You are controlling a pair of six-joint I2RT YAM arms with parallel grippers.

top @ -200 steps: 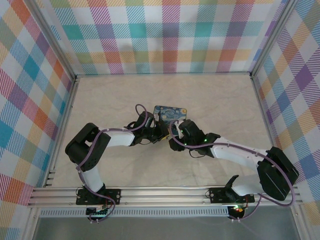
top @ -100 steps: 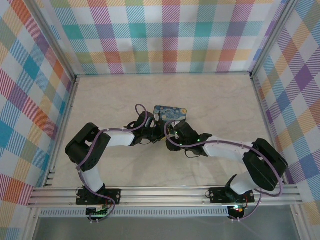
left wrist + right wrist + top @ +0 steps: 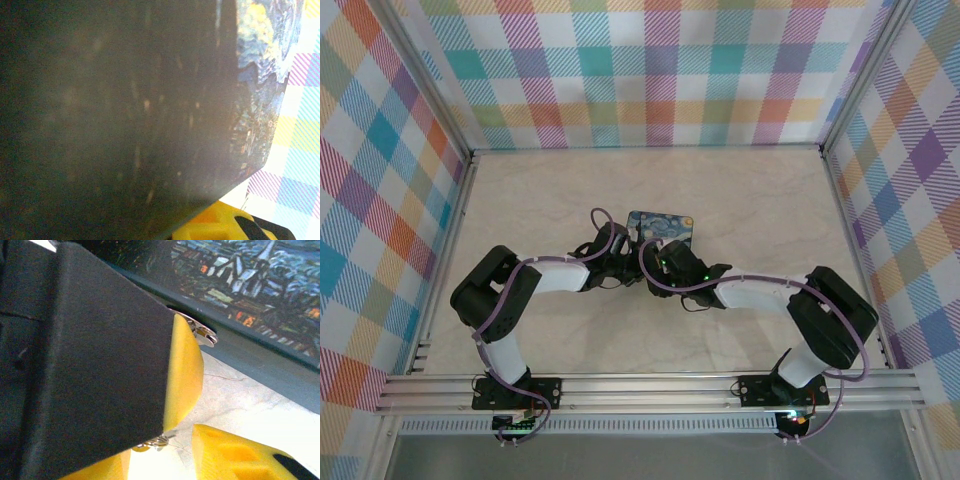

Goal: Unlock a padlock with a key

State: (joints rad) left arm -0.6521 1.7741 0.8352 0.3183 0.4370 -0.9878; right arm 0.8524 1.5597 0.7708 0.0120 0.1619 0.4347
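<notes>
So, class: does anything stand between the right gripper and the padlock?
Partly: in the right wrist view a black block with a yellow face covers the padlock's near edge, a silver metal tip showing past it. From above, the right gripper sits beside the padlock.

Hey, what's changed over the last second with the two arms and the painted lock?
The right arm swung its elbow left and folded in, and its jaws slid a little left along the near edge of the lock. Nothing was visibly grabbed or released. The left arm and the lock stayed put.
</notes>
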